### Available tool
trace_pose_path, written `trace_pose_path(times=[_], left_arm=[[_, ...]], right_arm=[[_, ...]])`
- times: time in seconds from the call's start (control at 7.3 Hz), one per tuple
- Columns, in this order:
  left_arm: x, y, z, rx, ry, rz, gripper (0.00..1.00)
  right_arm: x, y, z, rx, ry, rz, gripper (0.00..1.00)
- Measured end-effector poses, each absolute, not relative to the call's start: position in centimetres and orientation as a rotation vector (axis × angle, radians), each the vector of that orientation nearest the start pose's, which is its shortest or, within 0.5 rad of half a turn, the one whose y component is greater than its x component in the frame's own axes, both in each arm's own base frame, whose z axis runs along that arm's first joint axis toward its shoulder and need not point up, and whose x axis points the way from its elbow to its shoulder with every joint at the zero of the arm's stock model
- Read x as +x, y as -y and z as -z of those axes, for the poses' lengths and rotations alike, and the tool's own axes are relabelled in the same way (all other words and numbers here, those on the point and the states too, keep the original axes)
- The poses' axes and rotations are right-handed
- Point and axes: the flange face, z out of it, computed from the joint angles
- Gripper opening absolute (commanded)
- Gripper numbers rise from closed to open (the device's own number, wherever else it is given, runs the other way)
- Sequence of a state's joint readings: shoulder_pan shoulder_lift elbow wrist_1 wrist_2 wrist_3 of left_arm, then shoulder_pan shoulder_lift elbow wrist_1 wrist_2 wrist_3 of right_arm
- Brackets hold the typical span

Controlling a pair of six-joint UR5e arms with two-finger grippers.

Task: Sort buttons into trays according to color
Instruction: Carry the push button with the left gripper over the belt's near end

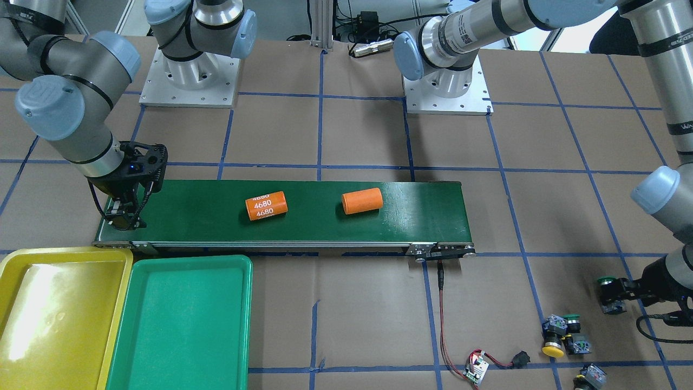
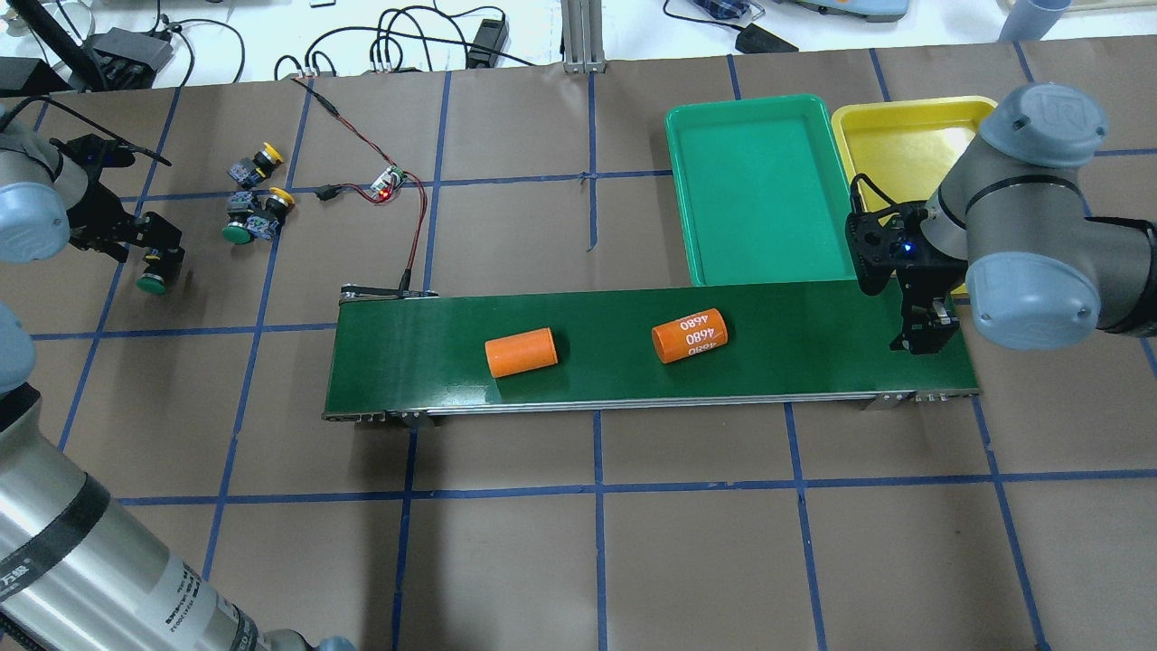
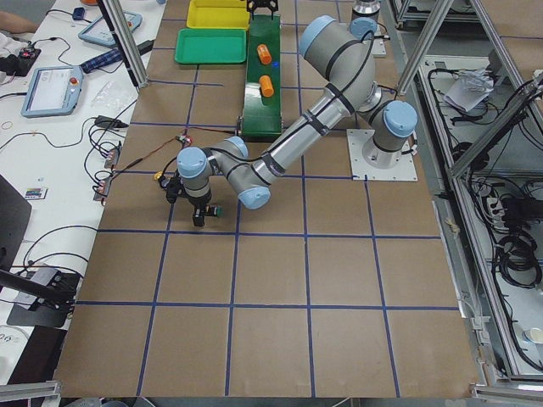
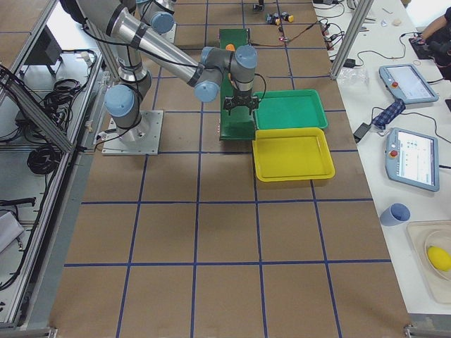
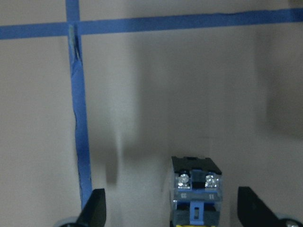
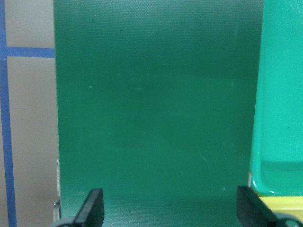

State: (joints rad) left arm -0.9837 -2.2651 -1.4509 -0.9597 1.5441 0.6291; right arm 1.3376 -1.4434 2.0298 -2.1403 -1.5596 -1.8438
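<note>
Near the table's left end, a green-capped button (image 2: 151, 282) lies between the fingers of my open left gripper (image 2: 150, 264). In the left wrist view its grey-blue contact block (image 5: 196, 187) sits between the spread fingers, touching neither. Three more buttons lie close by: a yellow one (image 2: 268, 154), another yellow one (image 2: 282, 196) and a green one (image 2: 237, 234). The green tray (image 2: 755, 190) and the yellow tray (image 2: 904, 136) stand side by side at the far right, both bare. My right gripper (image 2: 924, 342) hangs open over the conveyor's right end, holding nothing.
The long dark-green conveyor belt (image 2: 795, 339) runs across the middle and carries two orange cylinders (image 2: 520, 352), one marked 4680 (image 2: 690, 335). A small circuit board (image 2: 389, 181) with red wires (image 2: 418, 226) lies between the buttons and the belt's left end.
</note>
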Motion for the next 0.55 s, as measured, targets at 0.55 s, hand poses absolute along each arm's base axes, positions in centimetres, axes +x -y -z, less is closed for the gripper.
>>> trace_pose_path(times=[0.55], left_arm=[[27.37,66.09,-18.62,0.097,-3.192,0.036,0.00]], right_arm=[[2.03,49.64,-26.52,-2.250,-2.162,0.000,1.00]])
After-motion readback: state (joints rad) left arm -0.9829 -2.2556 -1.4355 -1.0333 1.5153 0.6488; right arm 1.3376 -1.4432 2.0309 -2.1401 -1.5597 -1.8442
